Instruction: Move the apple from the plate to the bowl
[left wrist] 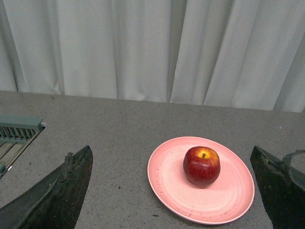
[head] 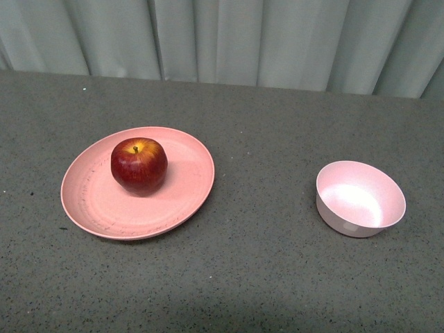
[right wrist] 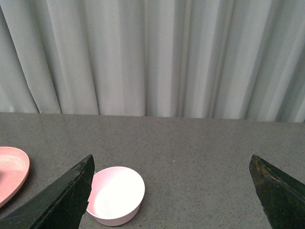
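grey speckled counter (head: 243, 277) in front view: shiny dark-red round apple (head: 139, 165) sits on wide salmon-pink plate (head: 90, 208), well apart from small empty pale-pink bowl (head: 333, 215). left wrist view: left end effector (left wrist: 170, 149) spread wide, holding nothing, faces apple, likely to grasp it. right wrist view: right end effector (right wrist: 171, 157) equally spread, holding nothing.

One apple (head: 139, 165), one plate (head: 90, 195), one bowl (head: 334, 212), one grey table (head: 263, 277), one curtain (head: 208, 35)

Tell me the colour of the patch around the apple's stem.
Yellow; the rest of the apple is dark red. It shows best in the front view.
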Robot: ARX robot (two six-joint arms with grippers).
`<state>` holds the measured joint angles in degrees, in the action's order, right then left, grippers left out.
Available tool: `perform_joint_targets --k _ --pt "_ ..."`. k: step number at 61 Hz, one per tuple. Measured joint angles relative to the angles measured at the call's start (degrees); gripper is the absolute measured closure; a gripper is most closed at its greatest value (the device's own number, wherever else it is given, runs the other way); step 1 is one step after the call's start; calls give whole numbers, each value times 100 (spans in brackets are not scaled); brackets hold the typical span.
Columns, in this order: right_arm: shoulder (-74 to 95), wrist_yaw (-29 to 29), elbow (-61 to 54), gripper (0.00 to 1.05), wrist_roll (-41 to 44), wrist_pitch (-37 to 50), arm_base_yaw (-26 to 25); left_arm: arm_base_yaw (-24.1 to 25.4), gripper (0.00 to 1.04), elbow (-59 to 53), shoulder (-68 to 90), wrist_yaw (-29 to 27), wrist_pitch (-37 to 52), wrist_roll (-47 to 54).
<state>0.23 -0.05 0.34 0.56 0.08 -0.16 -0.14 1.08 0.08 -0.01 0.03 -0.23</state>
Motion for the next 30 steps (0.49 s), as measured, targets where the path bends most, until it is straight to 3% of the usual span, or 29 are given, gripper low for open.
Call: perform_joint_targets --k 30 --pt "0 0 0 9 0 0 0 0 7 0 0 0 0 0"
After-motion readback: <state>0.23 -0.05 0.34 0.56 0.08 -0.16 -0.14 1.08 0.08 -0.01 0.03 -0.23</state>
